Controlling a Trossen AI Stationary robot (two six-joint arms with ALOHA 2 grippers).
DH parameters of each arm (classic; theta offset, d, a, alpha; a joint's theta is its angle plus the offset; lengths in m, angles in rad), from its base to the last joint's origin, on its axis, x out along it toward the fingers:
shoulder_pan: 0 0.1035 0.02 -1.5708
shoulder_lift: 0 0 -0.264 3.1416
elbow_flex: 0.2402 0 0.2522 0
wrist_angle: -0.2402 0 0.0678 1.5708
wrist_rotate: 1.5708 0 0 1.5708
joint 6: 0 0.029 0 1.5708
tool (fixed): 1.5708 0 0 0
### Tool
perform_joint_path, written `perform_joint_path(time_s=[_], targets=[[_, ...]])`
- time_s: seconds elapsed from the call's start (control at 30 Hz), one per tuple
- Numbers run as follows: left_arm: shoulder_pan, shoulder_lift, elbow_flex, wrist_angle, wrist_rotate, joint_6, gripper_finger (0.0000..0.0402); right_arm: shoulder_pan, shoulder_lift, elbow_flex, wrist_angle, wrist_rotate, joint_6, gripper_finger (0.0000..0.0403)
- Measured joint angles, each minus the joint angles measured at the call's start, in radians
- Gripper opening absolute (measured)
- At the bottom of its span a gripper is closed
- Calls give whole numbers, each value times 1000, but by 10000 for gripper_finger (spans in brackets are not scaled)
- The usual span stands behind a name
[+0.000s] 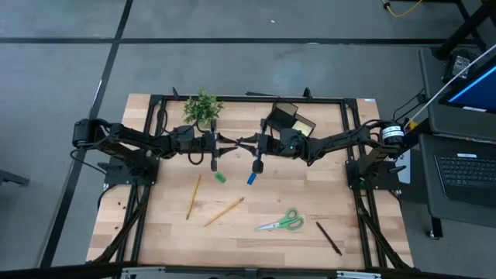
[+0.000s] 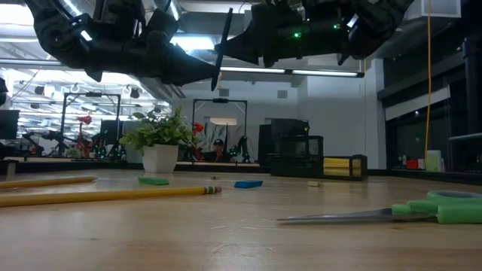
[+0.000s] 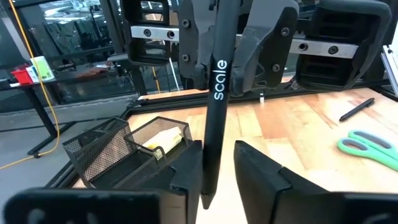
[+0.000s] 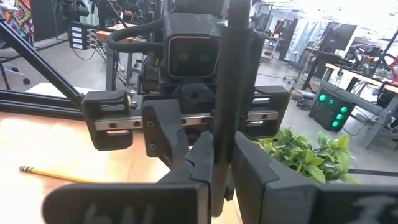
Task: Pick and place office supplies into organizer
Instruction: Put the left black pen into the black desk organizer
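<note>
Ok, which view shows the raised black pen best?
Left wrist view: the black pen shows nearly full length, its white lettering readable. Right wrist view has it close, filling the middle; low view shows a thin dark stick; high view barely shows it.

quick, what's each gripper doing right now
Left gripper: open, fingers apart on either side of the black pen, no grip.
Right gripper: shut on the pen, held upright above the table.
</note>
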Motion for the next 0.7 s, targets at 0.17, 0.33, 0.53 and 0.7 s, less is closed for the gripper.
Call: perform_joint_path(time_s=[0.17,0.33,0.53,0.7], targets=[[0,0,0,-1,-1,0,128,-1,0,0,1,3,0,39],[2,-16,0,-11,-13,0,149,0,0,0,0,3,1,39],[3,-45,0,-42,-42,18,150,0,0,0,-6,3,2,39],[3,-110,-1,-154,-65,35,149,0,-19,-1,-39,2,1,39]])
